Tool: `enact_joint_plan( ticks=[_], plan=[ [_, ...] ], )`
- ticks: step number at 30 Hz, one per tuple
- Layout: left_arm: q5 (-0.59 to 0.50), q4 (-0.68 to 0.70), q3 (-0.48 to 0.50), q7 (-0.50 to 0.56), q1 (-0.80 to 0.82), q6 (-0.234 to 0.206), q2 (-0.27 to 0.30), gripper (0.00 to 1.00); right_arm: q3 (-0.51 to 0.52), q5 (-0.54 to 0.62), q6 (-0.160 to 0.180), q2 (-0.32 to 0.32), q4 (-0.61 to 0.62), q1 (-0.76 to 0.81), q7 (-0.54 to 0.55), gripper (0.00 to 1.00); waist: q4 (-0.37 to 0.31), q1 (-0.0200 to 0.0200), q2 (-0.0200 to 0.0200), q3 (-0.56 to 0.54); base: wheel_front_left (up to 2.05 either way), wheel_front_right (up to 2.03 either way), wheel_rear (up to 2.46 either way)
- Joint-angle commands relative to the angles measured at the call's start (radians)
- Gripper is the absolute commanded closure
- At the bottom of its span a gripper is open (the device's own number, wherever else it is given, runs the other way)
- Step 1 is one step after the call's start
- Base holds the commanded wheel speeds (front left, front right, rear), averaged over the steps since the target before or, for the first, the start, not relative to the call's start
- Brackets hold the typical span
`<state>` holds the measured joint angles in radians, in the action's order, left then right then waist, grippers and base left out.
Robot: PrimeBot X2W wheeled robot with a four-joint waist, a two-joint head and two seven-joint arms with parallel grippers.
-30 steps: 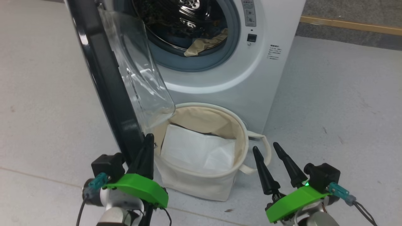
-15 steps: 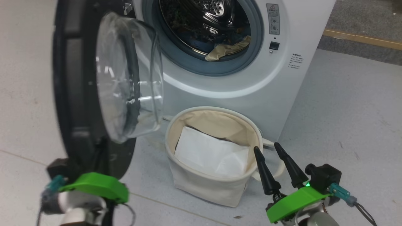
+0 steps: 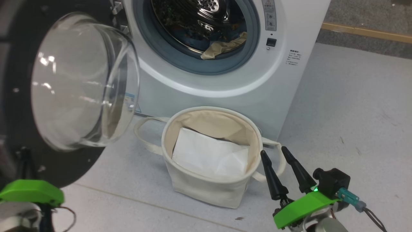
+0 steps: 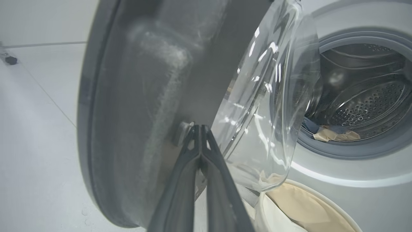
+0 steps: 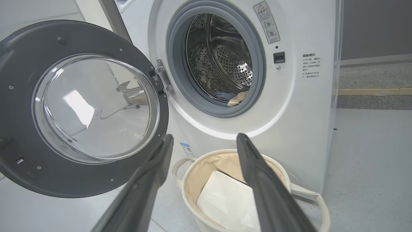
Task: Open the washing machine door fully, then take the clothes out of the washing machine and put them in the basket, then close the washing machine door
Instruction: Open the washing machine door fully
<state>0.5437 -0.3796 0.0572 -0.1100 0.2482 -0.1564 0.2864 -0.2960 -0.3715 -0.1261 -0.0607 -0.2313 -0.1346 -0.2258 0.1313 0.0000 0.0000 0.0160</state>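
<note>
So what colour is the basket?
Cream basket, beige inside; best in the head view.

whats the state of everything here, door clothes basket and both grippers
washing machine door: swung wide open
clothes: inside the drum, at its front lip
basket: upright, holding a folded white sheet
left gripper: shut, tips against the door
right gripper: open, empty, near the basket

The washing machine bears a warning-triangle label and small print, both too small to read.
</note>
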Motion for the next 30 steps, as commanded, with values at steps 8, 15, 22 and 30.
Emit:
enact_joint_plan(
  ticks=[8,15,22,30],
  plan=[
    [0.019,-0.121,0.073,-0.075,0.124,0.039,0.078,1.00,-0.018,-0.014,-0.005,0.010,0.033,-0.045,-0.004,0.00,-0.015,0.0000,0.0000,0.014,0.00,0.00,0.00],
    [0.019,-0.133,0.055,-0.101,0.124,0.061,0.060,1.00,-0.019,-0.023,-0.005,0.010,0.027,-0.046,-0.010,0.00,-0.013,0.0000,0.0000,0.011,0.00,0.00,0.00],
    [-0.007,-0.020,0.014,-0.125,0.070,0.068,0.021,1.00,-0.020,-0.029,-0.005,0.010,0.018,-0.047,-0.017,0.00,-0.010,0.0000,0.0000,0.002,0.00,0.00,0.00],
    [-0.022,0.128,-0.030,-0.099,-0.006,0.058,-0.003,0.00,-0.020,-0.036,-0.005,0.010,0.010,-0.052,-0.023,0.00,-0.023,0.0000,0.0000,-0.007,0.00,0.00,0.00]
  ],
)
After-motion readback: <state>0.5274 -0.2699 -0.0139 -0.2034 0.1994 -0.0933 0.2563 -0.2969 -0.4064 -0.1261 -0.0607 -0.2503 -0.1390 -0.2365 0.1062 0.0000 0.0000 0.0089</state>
